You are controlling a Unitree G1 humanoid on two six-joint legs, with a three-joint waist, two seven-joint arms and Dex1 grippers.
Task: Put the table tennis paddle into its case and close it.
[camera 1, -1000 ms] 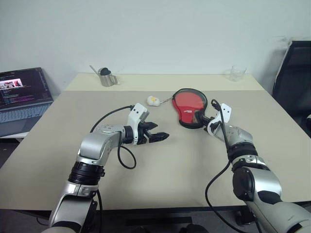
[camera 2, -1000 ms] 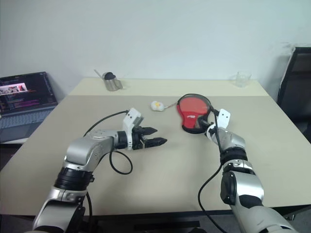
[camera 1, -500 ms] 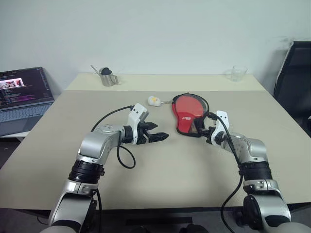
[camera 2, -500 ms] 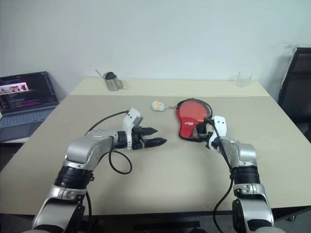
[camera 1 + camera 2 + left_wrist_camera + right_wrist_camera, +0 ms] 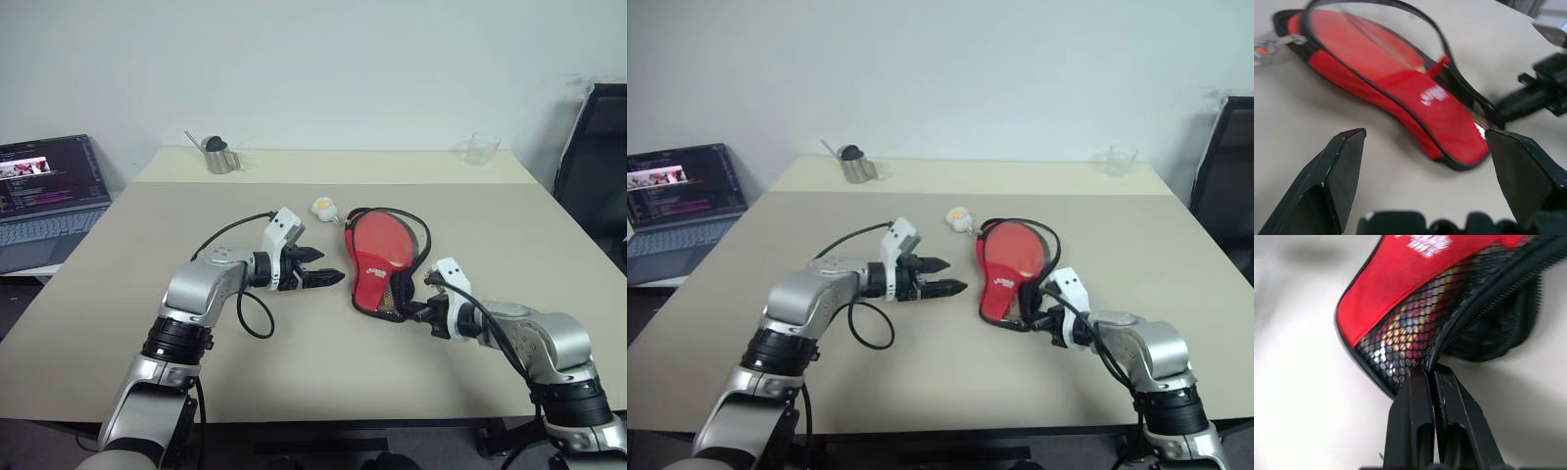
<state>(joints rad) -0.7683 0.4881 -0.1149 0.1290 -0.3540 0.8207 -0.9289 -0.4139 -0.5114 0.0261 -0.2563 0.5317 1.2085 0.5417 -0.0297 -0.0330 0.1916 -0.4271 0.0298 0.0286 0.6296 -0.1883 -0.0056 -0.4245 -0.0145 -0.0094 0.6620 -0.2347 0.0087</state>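
The case point(image 5: 380, 266) lies near the middle of the beige table point(image 5: 118, 284), its red side up with a small white logo showing, its round end pointing toward the far edge and its narrow end toward the robot. Its black zipper rim stands open along the side away from the left pincer, lifted in a loop above the red fabric. At the narrow end, through the black mesh pocket, a light striped shape shows that looks like the handle of the table tennis paddle point(image 5: 1400, 328); how far the paddle sits inside the case cannot be told. The right pincer point(image 5: 415, 311) is at that narrow end, its two black fingers point(image 5: 1415, 421) pressed together on the edge of the case at the zipper rim beside the mesh. The left pincer point(image 5: 331, 277) hovers just beside the case on its other side, fingers point(image 5: 1337, 171) spread wide and holding nothing, pointing at the case. A small white-yellow ball point(image 5: 323, 207) rests just beyond the round end of the case, joined to it by a thin cord. Well beyond the case, near the far edge, stand a metal pitcher point(image 5: 217, 157) and a clear glass point(image 5: 480, 149). An open laptop point(image 5: 44, 196) sits off past the table's edge on the left pincer's side.
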